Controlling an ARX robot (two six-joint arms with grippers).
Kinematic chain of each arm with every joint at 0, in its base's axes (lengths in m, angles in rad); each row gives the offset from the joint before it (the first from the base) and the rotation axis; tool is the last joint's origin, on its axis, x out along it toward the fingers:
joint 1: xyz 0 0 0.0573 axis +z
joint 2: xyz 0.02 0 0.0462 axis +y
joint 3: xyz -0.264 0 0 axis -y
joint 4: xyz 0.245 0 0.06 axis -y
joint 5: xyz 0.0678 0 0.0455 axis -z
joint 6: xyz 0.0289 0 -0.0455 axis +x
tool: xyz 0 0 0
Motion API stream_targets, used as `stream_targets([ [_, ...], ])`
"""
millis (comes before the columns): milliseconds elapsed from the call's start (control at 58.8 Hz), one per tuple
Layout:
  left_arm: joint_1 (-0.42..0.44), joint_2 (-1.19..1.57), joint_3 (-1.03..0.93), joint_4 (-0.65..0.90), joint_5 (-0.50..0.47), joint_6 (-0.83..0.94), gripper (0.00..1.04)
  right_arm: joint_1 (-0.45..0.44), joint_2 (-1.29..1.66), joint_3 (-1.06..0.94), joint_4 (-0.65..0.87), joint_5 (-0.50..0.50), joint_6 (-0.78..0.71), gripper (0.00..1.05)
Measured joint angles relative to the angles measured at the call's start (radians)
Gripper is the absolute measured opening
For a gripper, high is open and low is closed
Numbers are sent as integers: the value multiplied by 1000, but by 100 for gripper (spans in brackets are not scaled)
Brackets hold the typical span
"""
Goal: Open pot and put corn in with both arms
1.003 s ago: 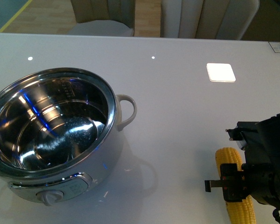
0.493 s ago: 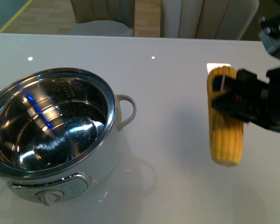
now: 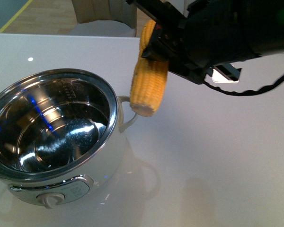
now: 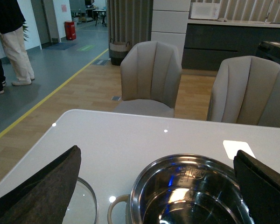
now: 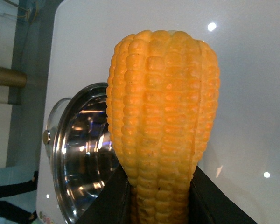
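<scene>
While the right claw (image 3: 157, 47) clamps the corn (image 3: 149, 85) aloft just right of the open pot (image 3: 52, 137), the left claw (image 4: 157, 154) gapes empty; next, it likely needs carrying left, then release.

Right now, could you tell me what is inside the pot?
The pot shows only bare reflective steel; the corn hangs outside. Its near inner wall hides behind the rim.

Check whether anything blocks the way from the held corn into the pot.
Nothing visible does. The right gripper holds the corn in the air, just right of the pot, near its side handle. The pot is uncovered and its steel inside looks empty, so the corn should only need to move across and down.
</scene>
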Motion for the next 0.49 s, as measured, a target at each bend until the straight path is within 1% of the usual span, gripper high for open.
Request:
stream_targets([
  [238,0,0,0,0,0,0,98,75,114,118,-29,-22,60,20],
  [493,0,0,0,0,0,0,98,149,187,190,-60,-51,49,19],
])
